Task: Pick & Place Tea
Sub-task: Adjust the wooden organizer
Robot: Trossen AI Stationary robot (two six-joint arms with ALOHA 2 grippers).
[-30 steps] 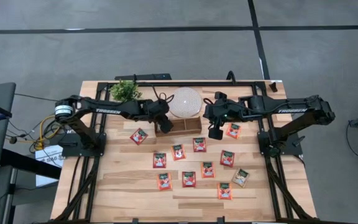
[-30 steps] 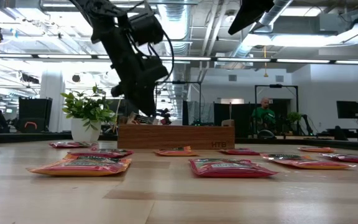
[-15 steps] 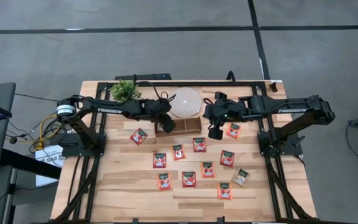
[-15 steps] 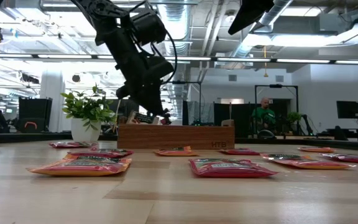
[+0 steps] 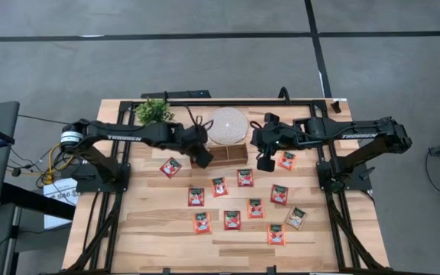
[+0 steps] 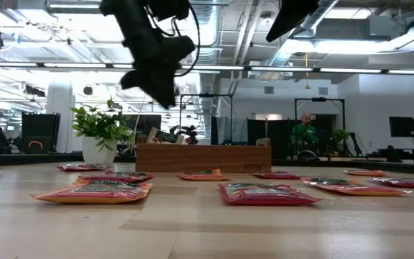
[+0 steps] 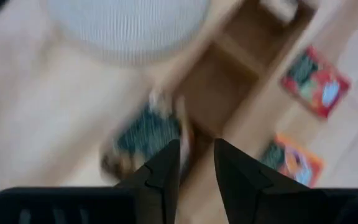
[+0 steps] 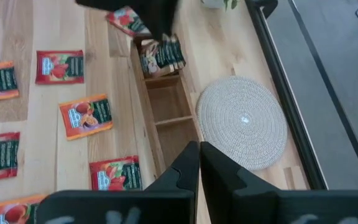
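Observation:
Several red-orange tea sachets (image 5: 245,177) and a pale one (image 5: 295,218) lie flat on the table. The brown wooden tray (image 5: 231,153) stands at the far middle. Its left compartment holds sachets (image 8: 160,57) that stand on edge against its wall. My left gripper (image 7: 196,168) hangs open above that compartment (image 5: 201,156), with nothing between its fingers. It shows high over the tray in the low view (image 6: 160,93). My right gripper (image 8: 199,152) is shut and empty, and waits in the air over the tray's right end (image 5: 264,163).
A round white woven disc (image 5: 228,124) lies just behind the tray. A small potted plant (image 5: 154,111) stands at the far left. One sachet (image 5: 170,166) lies left of the tray, another (image 5: 286,160) right of it. Black frame rails run along the table's edges.
My left gripper has risen from down at the tray's left compartment to well above it, rolling a little as it went. The gap between its fingers looks the same. The sachets in the compartment have stayed put.

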